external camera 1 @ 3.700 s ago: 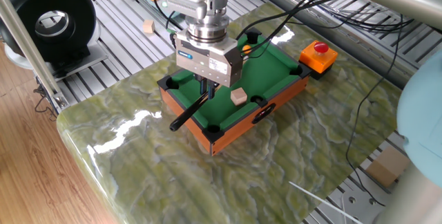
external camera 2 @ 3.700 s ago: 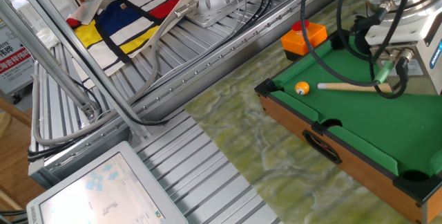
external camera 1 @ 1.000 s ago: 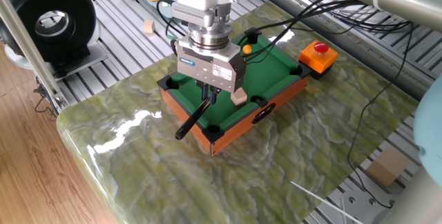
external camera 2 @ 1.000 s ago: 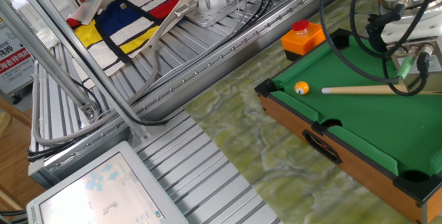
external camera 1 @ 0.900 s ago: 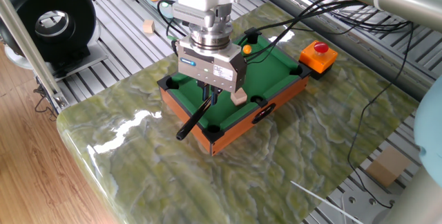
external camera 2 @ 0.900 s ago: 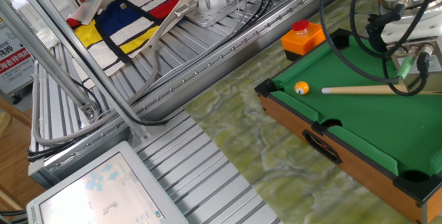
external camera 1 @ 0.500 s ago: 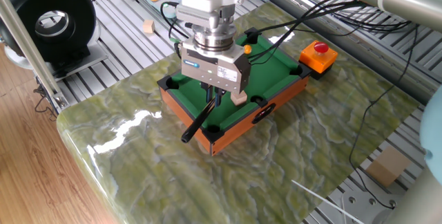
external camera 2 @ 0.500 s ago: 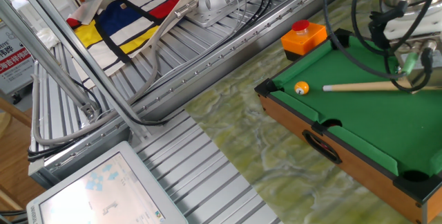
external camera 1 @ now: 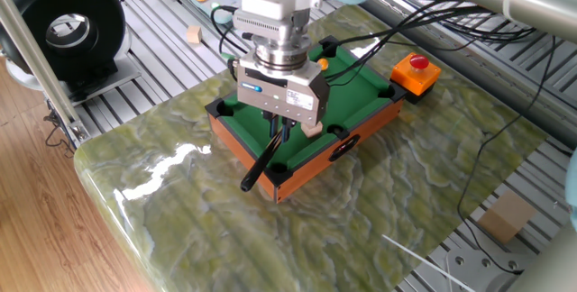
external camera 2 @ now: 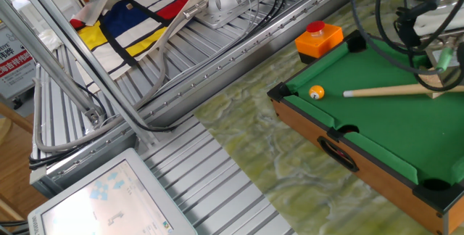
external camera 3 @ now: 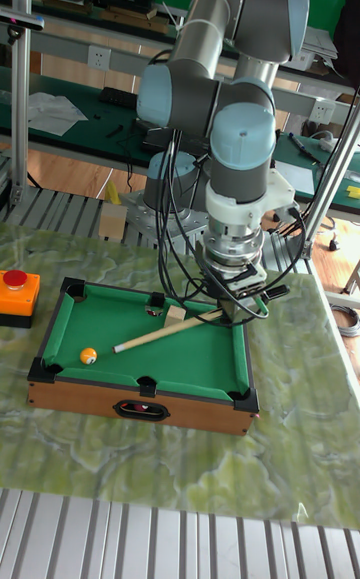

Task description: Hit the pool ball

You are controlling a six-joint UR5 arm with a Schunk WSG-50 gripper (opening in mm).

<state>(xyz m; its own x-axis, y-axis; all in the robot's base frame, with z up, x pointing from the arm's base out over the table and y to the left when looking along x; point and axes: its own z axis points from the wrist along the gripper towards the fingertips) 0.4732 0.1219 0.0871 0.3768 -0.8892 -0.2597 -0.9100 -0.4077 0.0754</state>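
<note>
Wooden cue stick [external camera 3: 165, 331], clamped between the fingers of our gripper [external camera 3: 237, 311] above the mini pool table [external camera 3: 140, 401]; tip just short of the pool ball [external camera 3: 88, 355], which lies on the green felt at our 8 o'clock from the gripper.

Robotics lab or test cell, not a home. UR5 arm [external camera 3: 215, 89] mounted at a table topped with a green marbled sheet [external camera 1: 379, 193], over ribbed aluminium extrusion decking [external camera 2: 217, 170]. Aluminium frame posts [external camera 3: 20, 69] ring the bench. Loose black cable bundles [external camera 1: 433, 22] run across the deck. Red emergency-stop style button on an orange box [external camera 1: 416, 71] sits by a toy pool table [external camera 3: 140, 354]. Background in the tall view: workbenches [external camera 3: 80, 89] with green mats, wall sockets [external camera 3: 97, 57]. Black duct fan [external camera 1: 63, 26] at the floor edge.
</note>
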